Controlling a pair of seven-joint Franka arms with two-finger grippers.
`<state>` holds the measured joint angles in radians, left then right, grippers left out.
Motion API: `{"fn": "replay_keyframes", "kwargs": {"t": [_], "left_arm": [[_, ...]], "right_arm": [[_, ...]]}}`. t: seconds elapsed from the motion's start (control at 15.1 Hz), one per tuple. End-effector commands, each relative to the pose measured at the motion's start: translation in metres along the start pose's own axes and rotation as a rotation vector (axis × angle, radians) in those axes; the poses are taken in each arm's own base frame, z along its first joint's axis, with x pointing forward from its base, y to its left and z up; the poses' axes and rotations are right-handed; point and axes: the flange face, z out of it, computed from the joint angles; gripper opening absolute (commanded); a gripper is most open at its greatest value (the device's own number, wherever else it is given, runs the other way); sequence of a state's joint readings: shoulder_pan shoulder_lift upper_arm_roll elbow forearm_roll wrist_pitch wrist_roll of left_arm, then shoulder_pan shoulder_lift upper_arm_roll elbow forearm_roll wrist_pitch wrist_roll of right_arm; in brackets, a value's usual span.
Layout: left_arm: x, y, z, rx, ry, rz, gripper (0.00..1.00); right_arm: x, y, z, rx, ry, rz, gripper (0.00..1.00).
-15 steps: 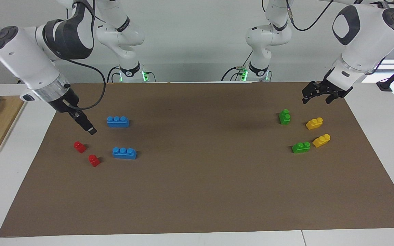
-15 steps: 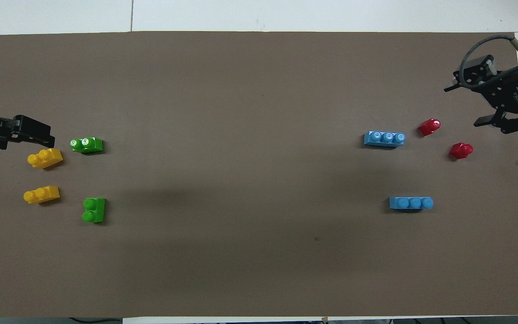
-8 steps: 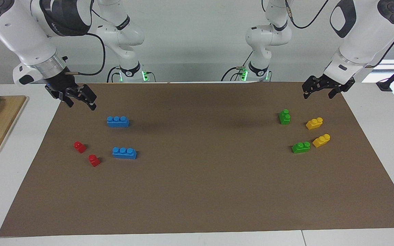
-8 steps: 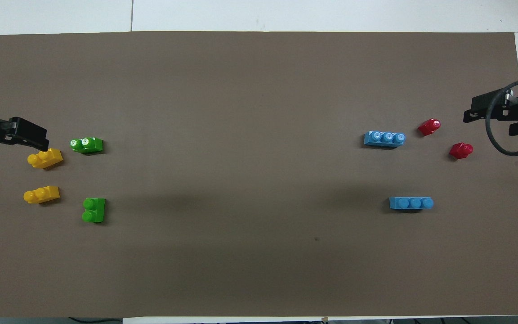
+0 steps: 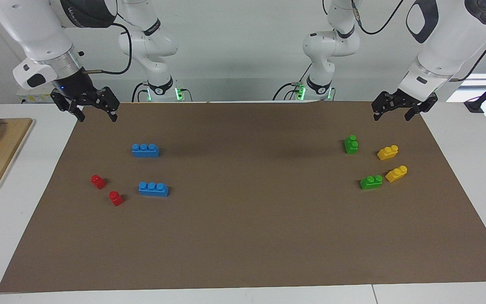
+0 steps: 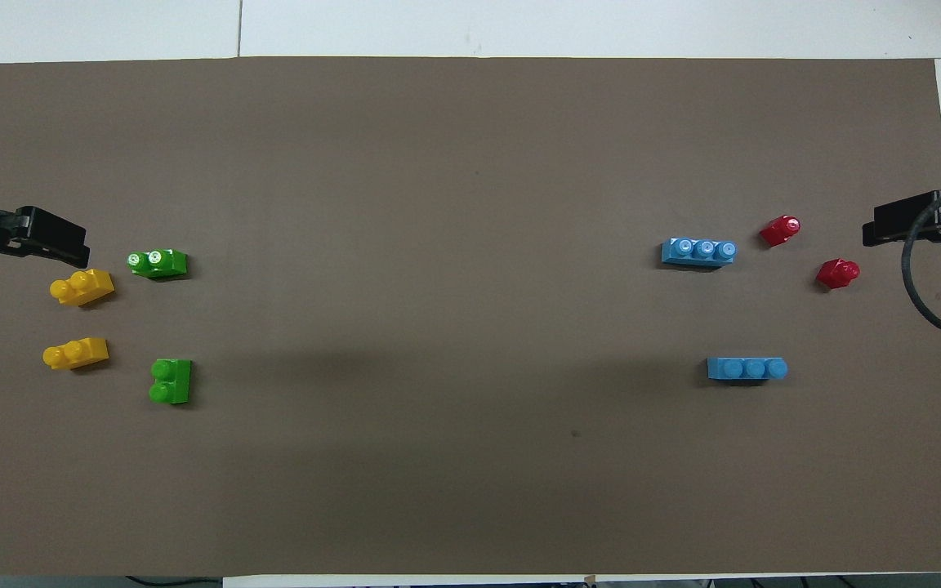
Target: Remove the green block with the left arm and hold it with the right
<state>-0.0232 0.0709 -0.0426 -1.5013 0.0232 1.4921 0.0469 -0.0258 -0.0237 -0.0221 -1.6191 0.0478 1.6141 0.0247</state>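
brown mat (image 5: 243, 236) covers white table, blocks untouched since 1 s ago. 2 green blocks toward left arm's end: green block (image 5: 351, 144) (image 6: 170, 381) nearer robots, second green block (image 5: 371, 182) (image 6: 158, 263) farther, each beside yellow block (image 5: 387, 152). left gripper (image 5: 393, 111) (image 6: 46, 242) raised over mat corner near green block, fingers apart, empty, barely shifted. right gripper (image 5: 95, 110) (image 6: 899, 229) has lifted and swung away from red blocks (image 5: 98, 181) to mat edge, fingers apart, empty.
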Motion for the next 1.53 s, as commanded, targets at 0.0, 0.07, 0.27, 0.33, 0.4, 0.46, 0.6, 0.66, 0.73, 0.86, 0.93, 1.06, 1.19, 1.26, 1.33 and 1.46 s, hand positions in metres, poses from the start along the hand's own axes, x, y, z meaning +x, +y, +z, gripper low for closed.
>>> {"fn": "replay_keyframes", "kwargs": {"t": [0.0,0.07,0.27,0.33,0.4,0.46,0.6,0.66,0.73,0.86,0.93,1.06,1.19,1.26,1.33,1.46], "left_arm": [[0.0066,-0.0010,0.0003,-0.050,0.028,-0.025,1.00],[0.0075,0.0013,-0.0004,-0.057,0.035,-0.067,1.00],[0.0082,0.0061,-0.0028,-0.055,0.049,-0.111,1.00],[0.0083,0.0053,-0.0015,-0.055,0.048,-0.098,1.00],[0.0086,0.0044,-0.0010,-0.054,0.050,-0.082,1.00],[0.0085,0.0026,-0.0022,-0.054,0.056,-0.073,1.00],[0.0108,0.0038,-0.0025,-0.051,0.067,-0.066,1.00],[0.0116,0.0038,-0.0025,-0.050,0.073,-0.066,1.00],[0.0122,0.0036,-0.0016,-0.049,0.076,-0.066,1.00],[0.0119,0.0042,-0.0013,-0.045,0.073,-0.045,1.00],[0.0113,0.0034,-0.0013,-0.045,0.072,-0.031,1.00],[0.0125,0.0042,0.0032,-0.045,0.065,-0.034,1.00],[0.0097,0.0035,0.0018,-0.045,0.057,-0.040,1.00],[0.0097,0.0035,0.0011,-0.045,0.058,-0.040,1.00],[0.0095,0.0035,0.0005,-0.045,0.058,-0.040,1.00],[0.0097,0.0044,0.0003,-0.045,0.060,-0.039,1.00]], "right_arm": [[-0.0059,0.0035,0.0012,-0.034,-0.014,-0.029,1.00],[-0.0063,0.0040,0.0003,-0.038,-0.012,-0.030,1.00],[-0.0067,0.0052,0.0001,-0.042,-0.012,-0.027,1.00],[-0.0066,0.0074,-0.0007,-0.048,-0.010,-0.025,1.00],[-0.0067,0.0076,0.0000,-0.057,-0.012,-0.027,1.00],[-0.0067,0.0077,0.0000,-0.066,-0.012,-0.029,1.00],[-0.0067,0.0081,0.0000,-0.069,-0.012,-0.029,1.00],[-0.0071,0.0080,-0.0008,-0.069,-0.010,-0.029,1.00],[-0.0067,0.0081,0.0000,-0.069,-0.012,-0.028,1.00],[-0.0071,0.0070,-0.0008,-0.068,-0.010,-0.025,1.00],[-0.0073,0.0079,-0.0007,-0.068,-0.012,-0.025,1.00],[-0.0077,0.0087,-0.0016,-0.068,-0.010,-0.022,1.00],[-0.0075,0.0078,-0.0024,-0.068,-0.007,-0.012,1.00],[-0.0075,0.0077,-0.0024,-0.066,-0.006,0.007,1.00],[-0.0075,0.0068,-0.0024,-0.066,-0.006,0.020,1.00],[-0.0073,0.0068,-0.0025,-0.066,-0.004,0.021,1.00]]}}
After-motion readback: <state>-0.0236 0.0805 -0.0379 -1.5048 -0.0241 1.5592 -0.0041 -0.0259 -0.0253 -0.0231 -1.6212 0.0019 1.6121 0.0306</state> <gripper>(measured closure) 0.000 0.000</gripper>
